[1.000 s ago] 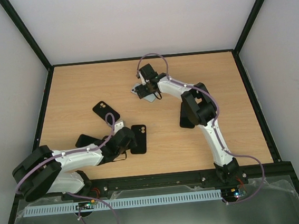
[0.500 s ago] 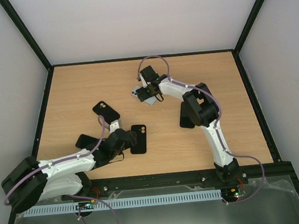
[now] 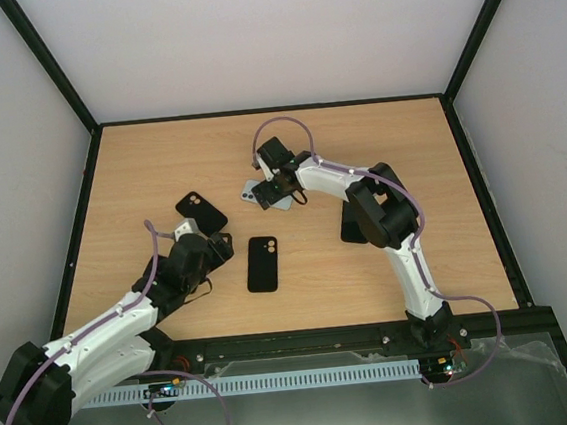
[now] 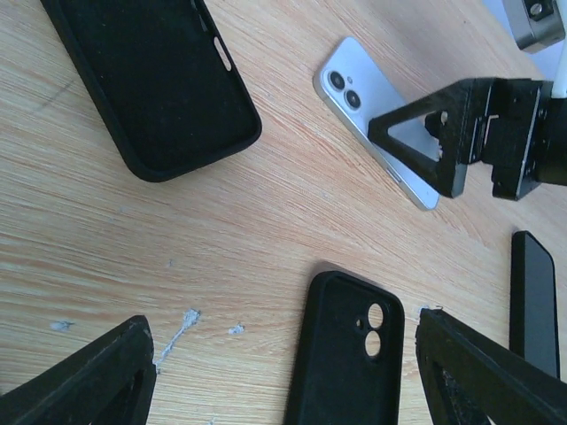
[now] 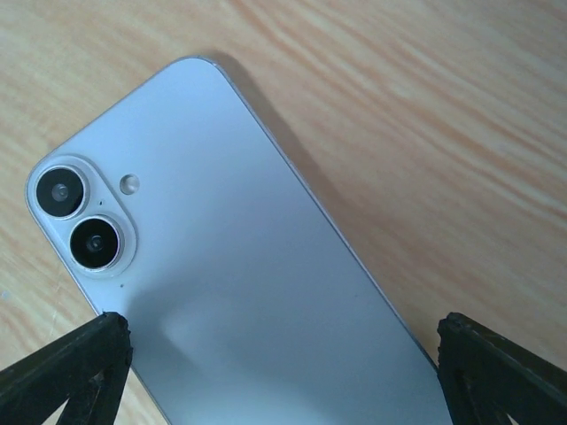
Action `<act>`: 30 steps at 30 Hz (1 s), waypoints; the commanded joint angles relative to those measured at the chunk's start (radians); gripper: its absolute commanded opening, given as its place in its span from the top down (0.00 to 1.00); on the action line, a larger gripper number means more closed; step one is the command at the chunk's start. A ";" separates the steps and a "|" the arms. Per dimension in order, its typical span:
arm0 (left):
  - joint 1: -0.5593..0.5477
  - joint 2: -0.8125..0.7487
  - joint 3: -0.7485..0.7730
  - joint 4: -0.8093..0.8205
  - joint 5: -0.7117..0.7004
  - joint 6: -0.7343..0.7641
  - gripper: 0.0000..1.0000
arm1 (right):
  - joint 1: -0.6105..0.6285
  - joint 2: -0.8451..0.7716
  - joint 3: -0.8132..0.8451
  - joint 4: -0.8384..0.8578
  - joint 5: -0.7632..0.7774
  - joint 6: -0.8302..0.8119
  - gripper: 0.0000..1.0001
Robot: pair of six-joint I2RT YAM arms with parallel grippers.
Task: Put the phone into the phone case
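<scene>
Grippers, two.

Right gripper [image 5: 279, 341]: jaws spread wide, holding nothing. It is poised low over the phone [image 5: 257, 266], its fingers [image 5: 66, 372] standing to either side of it. Whether they touch the phone cannot be told.

Phone: pale silver-blue, flat on the table [image 3: 158, 164], back up, twin lenses [image 5: 80, 221] toward 9 o'clock in the right wrist view. In the top view it sits just off table centre toward 11 o'clock, outside every case.

Left gripper [image 4: 283, 329]: jaws likewise wide apart, gripping nothing, raised above the wood toward 8 o'clock of table centre.

Near case [image 4: 337, 385]: black, hollow side up, empty, wood showing through its camera cutout. In the top view it lies at 6 o'clock of the phone and 3 o'clock of the left gripper, apart from both.

Far case [image 4: 151, 80]: black, hollow side up, empty. It lies at 9 o'clock of the phone and 12 o'clock of the left gripper.

Black slab [image 4: 534, 301]: at 4 o'clock of the phone, partly behind the right arm [image 3: 378, 198]. Phone or case, cannot tell.
</scene>
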 commanded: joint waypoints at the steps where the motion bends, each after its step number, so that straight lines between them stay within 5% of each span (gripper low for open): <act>1: 0.021 -0.036 -0.013 -0.057 0.009 0.049 0.20 | 0.009 -0.012 -0.065 -0.128 -0.064 -0.056 0.08; 19: 0.033 -0.134 -0.058 -0.086 -0.016 0.030 0.21 | 0.009 -0.054 -0.101 -0.149 -0.152 -0.225 0.01; 30: 0.033 -0.170 -0.063 -0.121 -0.016 0.022 0.21 | 0.012 0.040 -0.007 -0.205 -0.030 -0.270 0.04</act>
